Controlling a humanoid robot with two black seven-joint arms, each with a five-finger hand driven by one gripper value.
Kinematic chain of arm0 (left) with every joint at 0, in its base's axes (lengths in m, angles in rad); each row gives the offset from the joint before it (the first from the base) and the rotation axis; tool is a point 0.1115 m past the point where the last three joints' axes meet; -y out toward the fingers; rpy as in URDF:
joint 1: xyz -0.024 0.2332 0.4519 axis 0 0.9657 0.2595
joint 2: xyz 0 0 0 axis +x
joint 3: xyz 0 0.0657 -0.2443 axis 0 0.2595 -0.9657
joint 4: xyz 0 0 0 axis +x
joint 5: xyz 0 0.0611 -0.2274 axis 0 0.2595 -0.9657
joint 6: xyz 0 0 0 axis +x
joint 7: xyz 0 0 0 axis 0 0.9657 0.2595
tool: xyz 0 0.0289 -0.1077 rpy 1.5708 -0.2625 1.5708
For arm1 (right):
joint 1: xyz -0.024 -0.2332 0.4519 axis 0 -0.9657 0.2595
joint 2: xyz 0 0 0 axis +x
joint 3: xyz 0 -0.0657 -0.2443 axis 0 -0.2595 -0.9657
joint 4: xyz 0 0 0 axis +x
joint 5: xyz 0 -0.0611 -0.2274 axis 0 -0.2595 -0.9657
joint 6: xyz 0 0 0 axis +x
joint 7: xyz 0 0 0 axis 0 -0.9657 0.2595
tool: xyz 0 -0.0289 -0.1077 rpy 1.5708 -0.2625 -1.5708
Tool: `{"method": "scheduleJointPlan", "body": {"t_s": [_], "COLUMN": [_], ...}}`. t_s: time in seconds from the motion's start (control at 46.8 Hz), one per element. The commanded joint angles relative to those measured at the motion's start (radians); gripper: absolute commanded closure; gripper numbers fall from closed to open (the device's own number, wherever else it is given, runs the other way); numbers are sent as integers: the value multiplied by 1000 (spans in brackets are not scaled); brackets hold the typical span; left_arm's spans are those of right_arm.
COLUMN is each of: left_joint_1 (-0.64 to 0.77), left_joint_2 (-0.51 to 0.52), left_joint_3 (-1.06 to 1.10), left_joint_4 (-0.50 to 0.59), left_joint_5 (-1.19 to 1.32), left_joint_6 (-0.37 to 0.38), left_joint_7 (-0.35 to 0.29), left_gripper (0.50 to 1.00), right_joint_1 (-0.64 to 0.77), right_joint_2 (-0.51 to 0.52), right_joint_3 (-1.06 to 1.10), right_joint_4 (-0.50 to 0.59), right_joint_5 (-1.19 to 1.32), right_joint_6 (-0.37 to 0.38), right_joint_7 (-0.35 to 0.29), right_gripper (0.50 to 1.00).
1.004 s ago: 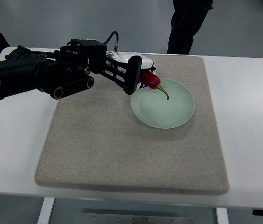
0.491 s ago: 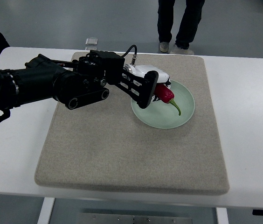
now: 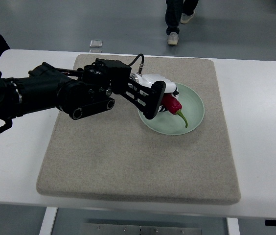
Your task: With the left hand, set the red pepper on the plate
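Left hand (image 3: 152,98) lowered slightly, fingers clamped round glossy red pepper (image 3: 172,104); green stem over pale plate (image 3: 194,117).

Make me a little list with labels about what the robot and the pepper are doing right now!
Robot hand: left robot hand, arm coming from the left, fingers closed on the pepper
Pepper: red pepper with green stem, over the plate
Plate: pale green plate on the mat
Mat: beige mat on a white table
Right hand: not seen
Person: someone's legs at the top
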Motion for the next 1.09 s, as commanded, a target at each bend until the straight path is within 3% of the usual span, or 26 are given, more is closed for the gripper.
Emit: {"method": "scheduleJointPlan", "body": {"t_s": [0.0, 0.064, 0.15, 0.214, 0.47, 0.919, 1.068], "left_joint_1": [0, 2, 2, 3, 5, -5, 2], "left_joint_2": [0, 0, 0, 2, 2, 21, 71], "left_joint_3": [0, 0, -2, -3, -14, -129, -183], "left_joint_4": [0, 0, 0, 0, -4, -3, 2], "left_joint_5": [-2, -2, -2, -2, -11, -23, -46], "left_joint_6": [4, 7, 8, 10, 16, 16, 16], "left_joint_7": [0, 0, 0, 0, 0, 2, 2], "left_gripper": [772, 733, 724, 658, 542, 536, 521], "right_joint_1": [0, 0, 0, 0, 0, 0, 0], "right_joint_2": [0, 0, 0, 0, 0, 0, 0], "right_joint_3": [0, 0, 0, 0, 0, 0, 0], "right_joint_4": [0, 0, 0, 0, 1, 0, 0], "right_joint_5": [0, 0, 0, 0, -1, 0, -1], "right_joint_6": [0, 0, 0, 0, 0, 0, 0], "right_joint_7": [1, 0, 0, 0, 0, 0, 0], "right_gripper": [568, 568, 568, 568, 568, 568, 568]}}
